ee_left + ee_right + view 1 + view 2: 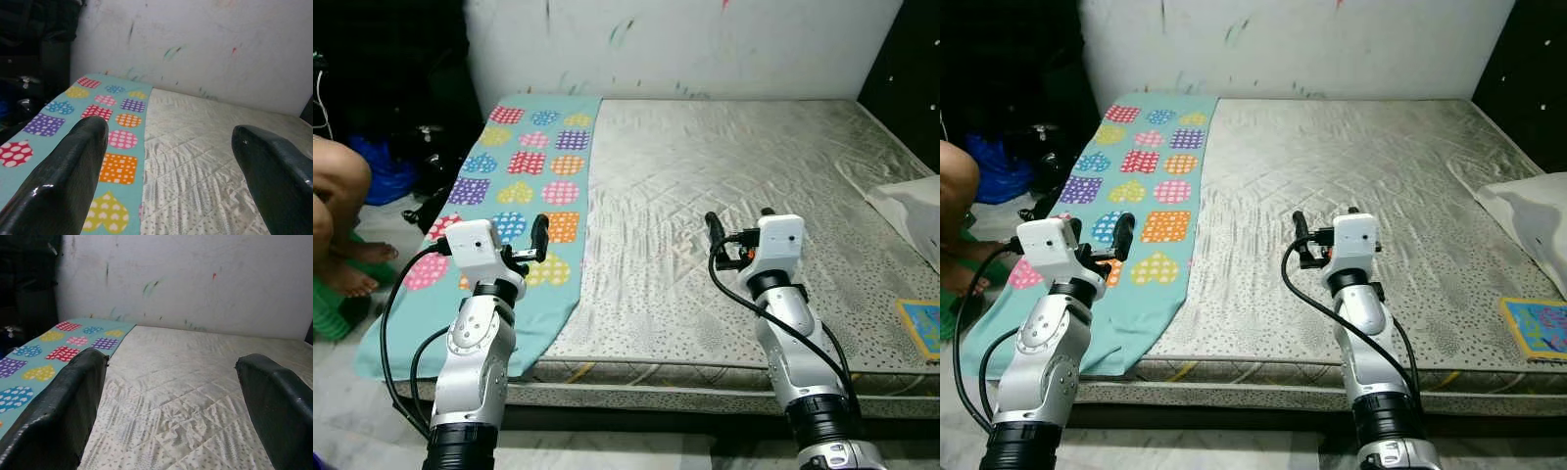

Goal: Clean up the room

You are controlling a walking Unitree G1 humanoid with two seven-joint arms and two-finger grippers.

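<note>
Two open, empty end effectors, left (540, 238) and right (736, 235), hover over teal heart-patterned cloth (524, 186) draping mattress (724, 196) and over bare mattress, respectively.

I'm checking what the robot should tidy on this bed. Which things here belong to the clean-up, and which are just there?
Job:
patterned sheet, lying along the mattress's left side, hanging over the edge
pillow, at the right edge
book, near the right front corner
left gripper, open, over the sheet
right gripper, open, over the mattress

Just there:
mattress
person's legs, on the left
wall
</note>
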